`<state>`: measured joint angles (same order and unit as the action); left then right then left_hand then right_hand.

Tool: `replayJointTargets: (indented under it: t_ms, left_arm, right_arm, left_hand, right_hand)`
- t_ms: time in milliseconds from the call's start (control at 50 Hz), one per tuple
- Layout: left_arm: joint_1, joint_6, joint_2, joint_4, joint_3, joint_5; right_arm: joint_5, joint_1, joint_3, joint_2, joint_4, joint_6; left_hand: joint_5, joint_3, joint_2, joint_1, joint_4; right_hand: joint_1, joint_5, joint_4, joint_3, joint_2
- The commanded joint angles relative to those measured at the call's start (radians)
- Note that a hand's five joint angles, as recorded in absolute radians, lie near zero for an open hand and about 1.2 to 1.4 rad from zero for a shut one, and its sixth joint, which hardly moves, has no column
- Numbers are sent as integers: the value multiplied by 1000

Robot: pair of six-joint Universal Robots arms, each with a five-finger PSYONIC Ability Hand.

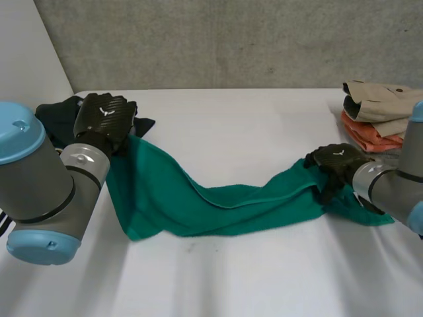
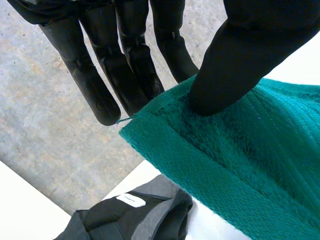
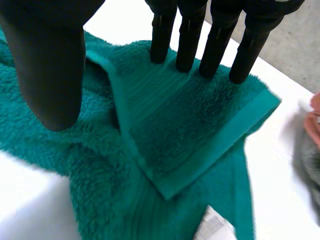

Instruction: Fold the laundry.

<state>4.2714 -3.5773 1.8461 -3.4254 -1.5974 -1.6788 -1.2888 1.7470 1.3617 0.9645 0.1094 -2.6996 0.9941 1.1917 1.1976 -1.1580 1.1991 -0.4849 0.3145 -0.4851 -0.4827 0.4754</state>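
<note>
Green towel (image 1: 218,205) runs side to side, left robot hand (image 1: 104,115) pinching a corner, right robot hand (image 1: 337,160) pressing straight-fingered.

Light is soft and even across your head view. The white table (image 1: 231,277) reads bright, with no hot spots. The green towel (image 1: 218,211) throws only a thin, soft-edged shadow along its near edge, so the light reaches it from above and slightly from the far side. The grey wall (image 1: 231,39) is evenly lit, mid-tone. The left hand (image 1: 104,119) shows a faint sheen on its back; the right hand (image 1: 337,162) reads matte dark.

In your left wrist view the fingers (image 2: 100,90) carry soft highlights down their length, while the thumb (image 2: 235,65) is near-featureless black.

In your right wrist view the table nearly washes out to white beside the towel, and the towel's folds hold deep shade.
</note>
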Motion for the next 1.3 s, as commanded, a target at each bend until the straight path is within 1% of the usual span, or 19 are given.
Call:
replayJointTargets:
  t_ms: [20, 100, 120, 260, 340, 420, 500, 600, 620, 720, 900, 960, 1020, 1100, 1120, 1180, 1200, 1280, 1300]
  left_arm:
    - [4, 0, -2, -2, -12, 1]
    - [8, 0, -2, -2, -12, 1]
    - [10, 0, -4, -2, -10, 1]
    - [19, -1, -74, -2, -10, 1]
    - [54, -8, -175, 0, -9, 4]
    - [96, -14, -275, 17, 4, 10]
    - [131, -18, -353, 72, 20, 46]
    - [199, -18, -400, 204, 28, 129]
    - [218, -18, -400, 250, 24, 164]
    - [229, -14, -371, 291, -3, 214]
    - [206, -18, -31, 285, 87, 205]
    - [200, -20, 86, 282, 198, 185]
    - [196, -21, 186, 253, 364, 139]
    - [193, -26, 263, 144, 583, 91]
    - [194, -26, 275, 68, 650, 84]
    - [199, -17, 275, -91, 704, 80]
    - [199, -18, 274, -210, 706, 79]
    - [188, -20, 260, -392, 699, 79]
    - [189, -20, 255, -388, 695, 80]
  right_arm:
    - [6, 17, -52, -95, -57, -32]
    - [3, 22, -87, -121, -74, -37]
    - [2, 22, -93, -116, -94, -37]
    - [-9, 19, -78, -18, -113, -17]
    - [-6, 9, -76, 178, -1, 18]
    - [14, -56, -143, 373, 214, 113]
    - [16, -153, -203, 440, 337, 260]
    - [5, -185, -231, 500, 418, 374]
    - [6, -187, -228, 508, 433, 385]
    - [6, -189, -182, 478, 489, 399]
    - [-32, -100, -239, 246, 472, 406]
    - [-108, -64, -341, 116, 409, 399]
    - [-161, -34, -427, 59, 322, 389]
    - [-245, 6, -584, -1, 57, 342]
    - [-271, 9, -625, -6, -97, 305]
    - [-302, 9, -638, 2, -342, 244]
    - [-313, 11, -632, 17, -481, 212]
    - [-310, 19, -610, 30, -614, 187]
    - [-305, 17, -610, 30, -610, 184]
  left_hand:
    - [228, 205, 199, -238, 197]
    - [228, 205, 199, -238, 197]
    - [228, 205, 199, -238, 197]
    - [228, 205, 199, -238, 197]
    - [228, 205, 199, -238, 197]
    - [228, 205, 199, -238, 197]
    - [228, 205, 199, -238, 197]
    - [228, 205, 199, -238, 197]
    - [228, 205, 199, -238, 197]
    - [228, 205, 199, -238, 197]
    - [228, 205, 199, -238, 197]
    - [228, 205, 199, -238, 197]
    - [228, 205, 199, -238, 197]
    - [228, 205, 199, -238, 197]
    - [228, 205, 199, -238, 197]
    - [228, 205, 199, -238, 197]
    - [228, 205, 199, -238, 197]
    - [228, 205, 199, -238, 197]
    - [228, 205, 199, -238, 197]
  right_hand:
    - [-178, 174, -178, -181, 188]
    - [-644, 640, -644, -646, 654]
    - [-898, 894, -898, -900, 908]
    - [-911, 907, -911, -914, 921]
    - [-911, 907, -911, -914, 921]
    - [-911, 907, -911, -914, 921]
    - [-911, 907, -911, -914, 921]
    - [-911, 907, -911, -914, 921]
    - [-911, 907, -911, -914, 921]
    - [-911, 907, -911, -914, 921]
    - [-911, 907, -911, -914, 921]
    - [-911, 907, -911, -914, 921]
    - [-911, 907, -911, -914, 921]
    - [-911, 907, -911, -914, 921]
    - [-911, 907, -911, -914, 921]
    - [-911, 907, -911, -914, 921]
    - [-911, 907, -911, -914, 921]
    - [-911, 907, -911, -914, 921]
    - [-911, 907, -911, -914, 921]
